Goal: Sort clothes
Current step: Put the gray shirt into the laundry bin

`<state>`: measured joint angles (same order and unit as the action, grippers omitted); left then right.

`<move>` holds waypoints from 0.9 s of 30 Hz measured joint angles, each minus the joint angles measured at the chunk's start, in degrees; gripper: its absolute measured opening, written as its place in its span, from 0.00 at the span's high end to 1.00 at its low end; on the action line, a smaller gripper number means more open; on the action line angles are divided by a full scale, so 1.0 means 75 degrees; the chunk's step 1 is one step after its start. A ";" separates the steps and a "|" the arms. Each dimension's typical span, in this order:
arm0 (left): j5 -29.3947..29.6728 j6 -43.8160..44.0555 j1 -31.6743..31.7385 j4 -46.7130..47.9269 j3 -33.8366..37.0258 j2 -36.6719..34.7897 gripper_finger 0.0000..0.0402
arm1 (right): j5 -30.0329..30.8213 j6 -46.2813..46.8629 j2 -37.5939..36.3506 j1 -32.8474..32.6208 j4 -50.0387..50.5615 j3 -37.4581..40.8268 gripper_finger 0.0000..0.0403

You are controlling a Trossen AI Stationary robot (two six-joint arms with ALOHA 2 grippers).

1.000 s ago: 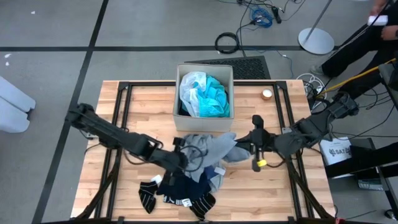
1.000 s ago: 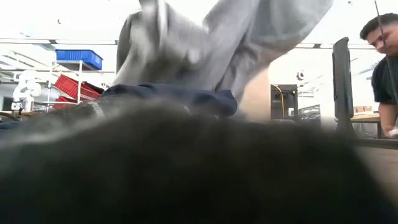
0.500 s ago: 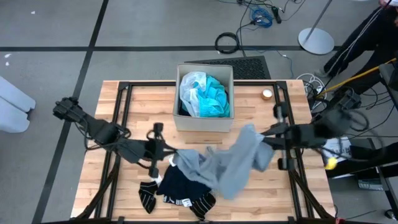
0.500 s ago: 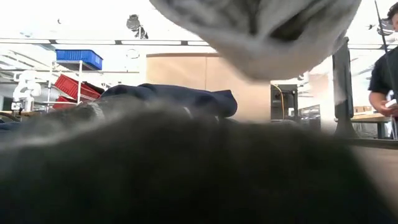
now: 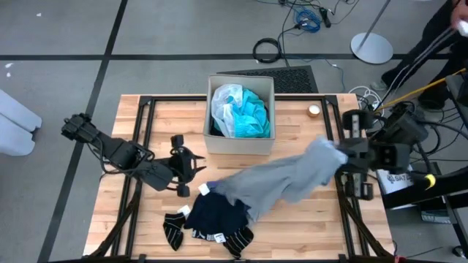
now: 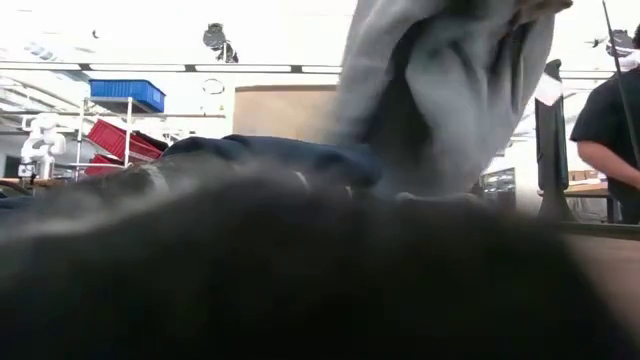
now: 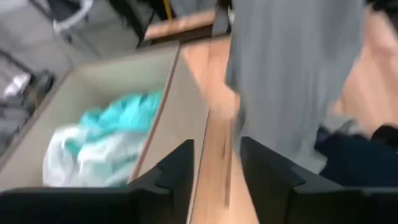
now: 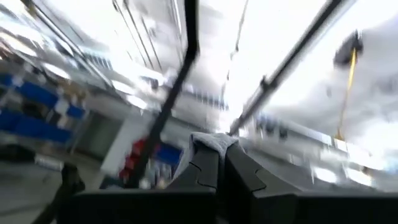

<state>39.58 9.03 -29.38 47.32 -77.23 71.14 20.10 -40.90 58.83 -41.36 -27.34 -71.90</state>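
The grey top (image 5: 281,179) stretches from my right gripper (image 5: 342,152) at the table's right down to the navy dotted piece (image 5: 216,215), where its left end (image 5: 223,191) rests. My right gripper is shut on it and tipped upward. My left gripper (image 5: 183,164) stands open over the table's left middle, apart from the top; its fingers (image 7: 180,171) hold nothing. Striped socks (image 5: 173,228) lie at the near edge. The beige box (image 5: 207,109) holds the turquoise shirt (image 5: 252,113) and the white sheer piece (image 5: 225,98). My right gripper pinches the grey top's right end (image 5: 327,150) between its two fingers; a small bunch of cloth (image 8: 211,140) shows at their free ends. The fingers slant upward. The top hangs from them, sloping down leftward, its far part lifted and its left end on the navy piece.
A small tape roll (image 5: 314,110) lies at the far right of the table. The navy piece (image 6: 270,155) and a dark blurred cloth fill the low view's foreground. A person (image 6: 610,120) stands beyond the right side. Bare wood shows at the far left.
My right gripper has risen, gone toward the table's right edge and tipped upward, still shut on the grey top. The top has been drawn out rightward off the pile, its left end staying there. My left gripper has drawn back toward the left, away from the clothes.
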 joint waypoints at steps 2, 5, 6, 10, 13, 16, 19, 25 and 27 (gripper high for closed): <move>-0.0104 0.0368 0.0080 0.0496 0.0000 -0.0012 0.61 | -0.0411 -0.0244 0.0010 0.0032 -0.0452 0.0000 1.00; -0.0327 0.0733 0.0121 0.0868 0.0041 -0.0010 0.58 | -0.0959 -0.0587 0.0053 0.0227 -0.1070 -0.0003 1.00; -0.0358 0.0746 0.0121 0.0847 0.0088 -0.0010 0.57 | -0.1192 -0.0668 0.0058 0.0295 -0.1240 -0.0003 1.00; -0.0368 0.0714 0.0121 0.0819 0.0279 -0.0010 0.57 | -0.1929 -0.0689 0.0059 0.0694 -0.1943 -0.0041 1.00; -0.0427 0.0735 0.0121 0.0501 0.0581 -0.0010 0.57 | -0.1955 -0.0471 0.0058 0.0923 -0.1804 -0.0340 1.00; -0.0710 0.0638 0.0190 -0.0615 0.1159 -0.0004 0.57 | -0.1911 -0.0120 0.0052 0.1104 -0.1259 -0.0619 1.00; -0.1636 0.0351 0.0337 -0.2731 0.1911 0.0075 0.57 | -0.1902 0.0085 0.0055 0.1187 -0.0656 -0.0771 1.00; -0.2260 -0.0451 0.0715 -0.6847 0.3075 0.1127 0.57 | -0.1897 0.0221 0.0073 0.1221 -0.0372 -0.0836 1.00; -0.2210 -0.0666 0.0929 -0.7527 0.3118 0.1642 0.57 | -0.1897 0.0225 0.0076 0.1221 -0.0361 -0.0836 1.00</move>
<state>23.00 4.04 -22.41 -9.13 -53.84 83.46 5.87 -39.22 59.40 -32.21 -30.05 -78.17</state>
